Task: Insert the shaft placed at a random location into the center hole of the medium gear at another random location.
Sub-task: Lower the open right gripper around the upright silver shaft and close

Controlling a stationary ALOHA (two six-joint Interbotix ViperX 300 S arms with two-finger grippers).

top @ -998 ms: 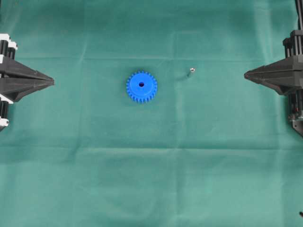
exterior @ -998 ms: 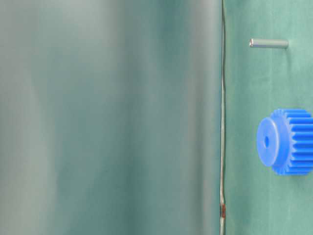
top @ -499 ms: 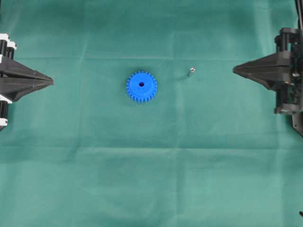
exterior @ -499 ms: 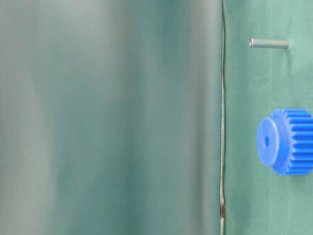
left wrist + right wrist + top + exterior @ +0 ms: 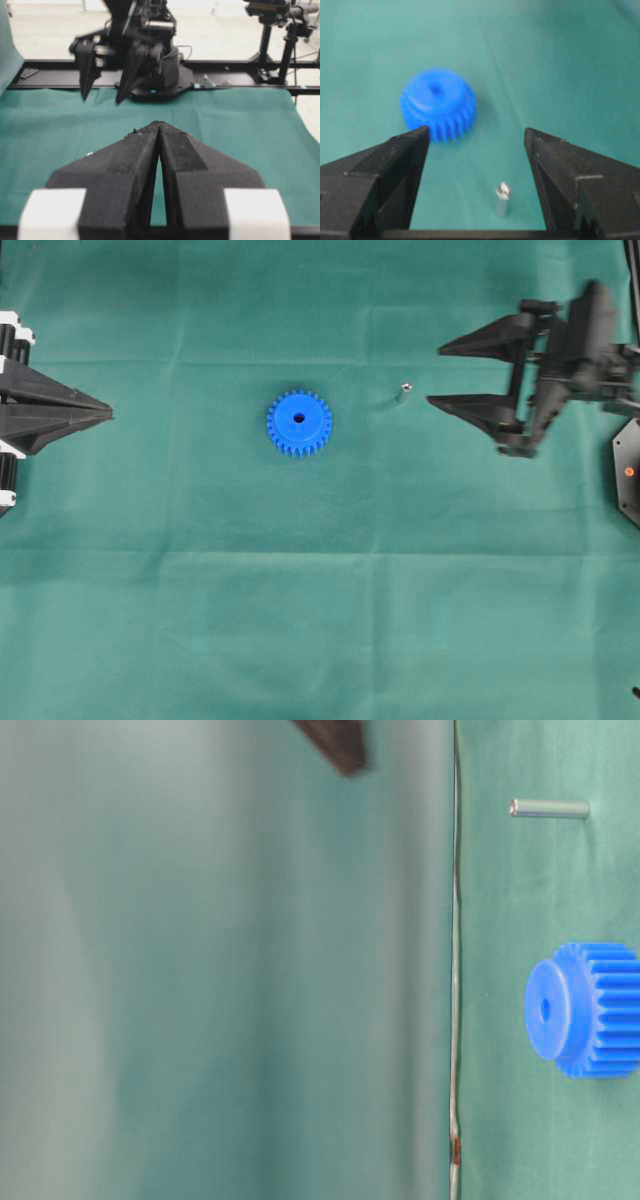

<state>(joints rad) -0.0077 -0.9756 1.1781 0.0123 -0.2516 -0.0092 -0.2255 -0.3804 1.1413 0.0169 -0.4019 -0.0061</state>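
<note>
Left hand (image 5: 108,416) pressed closed and level, right hand (image 5: 436,373) spread wide, empty

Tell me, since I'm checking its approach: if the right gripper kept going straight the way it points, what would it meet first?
Probably the shaft, standing upright between the open fingers of the right gripper; the medium gear lies beyond it. Height is unclear.

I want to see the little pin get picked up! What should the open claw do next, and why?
Probably ease the right gripper forward and down around the shaft. Its jaws stand wide open, and the shaft stands upright on the green cloth just ahead of them, apart from the medium gear and untouched.
</note>
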